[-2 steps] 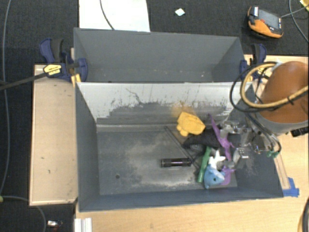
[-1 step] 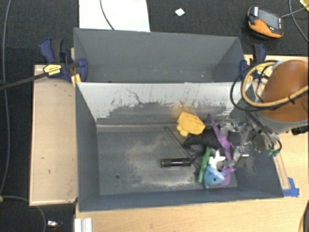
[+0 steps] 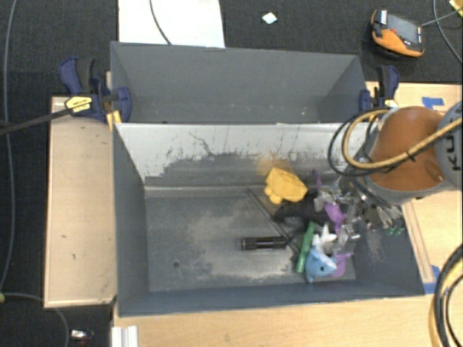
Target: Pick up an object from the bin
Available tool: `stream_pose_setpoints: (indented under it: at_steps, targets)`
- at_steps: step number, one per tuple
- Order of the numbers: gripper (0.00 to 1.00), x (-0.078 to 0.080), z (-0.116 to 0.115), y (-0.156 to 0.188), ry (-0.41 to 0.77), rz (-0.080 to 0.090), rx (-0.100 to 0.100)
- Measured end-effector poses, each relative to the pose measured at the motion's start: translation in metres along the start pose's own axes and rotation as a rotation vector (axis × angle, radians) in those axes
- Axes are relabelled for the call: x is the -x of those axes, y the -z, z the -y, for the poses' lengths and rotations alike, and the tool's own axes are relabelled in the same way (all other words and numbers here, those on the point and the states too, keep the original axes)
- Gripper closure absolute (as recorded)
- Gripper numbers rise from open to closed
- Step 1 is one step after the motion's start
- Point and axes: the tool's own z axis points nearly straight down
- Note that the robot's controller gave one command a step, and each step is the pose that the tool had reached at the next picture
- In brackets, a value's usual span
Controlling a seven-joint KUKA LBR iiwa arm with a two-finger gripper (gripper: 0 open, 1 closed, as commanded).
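My gripper (image 3: 349, 219) is low in the bin's right part, above a small heap of loose things. Right beside it lies a purple piece (image 3: 333, 212). Just below it are a blue toy-like thing (image 3: 317, 267) with a white part on top and a green stick (image 3: 304, 249) standing aslant. A black lump (image 3: 293, 212) lies to the gripper's left, with a yellow crumpled thing (image 3: 284, 185) behind it near the back wall. Whether anything is held between the gripper's tips is hidden by the clutter.
A black marker-like cylinder (image 3: 263, 243) lies flat on the bin floor left of the heap. The arm with its orange cover and looped cables hangs over the bin's right wall. The bin's walls slope inward.
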Motion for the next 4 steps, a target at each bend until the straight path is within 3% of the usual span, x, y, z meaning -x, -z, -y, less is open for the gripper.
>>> stream_pose_setpoints:
  at_steps: [1, 2, 3, 4]
  targets:
    - [1.0, -0.022, 0.012, -0.023, 0.088, 0.01, -0.004]
    - [1.0, -0.022, 0.012, -0.023, 0.089, 0.01, -0.004]
    - [1.0, -0.018, 0.021, -0.001, 0.081, 0.016, -0.005]
    - [1.0, -0.028, 0.014, 0.105, 0.073, 0.008, -0.001]
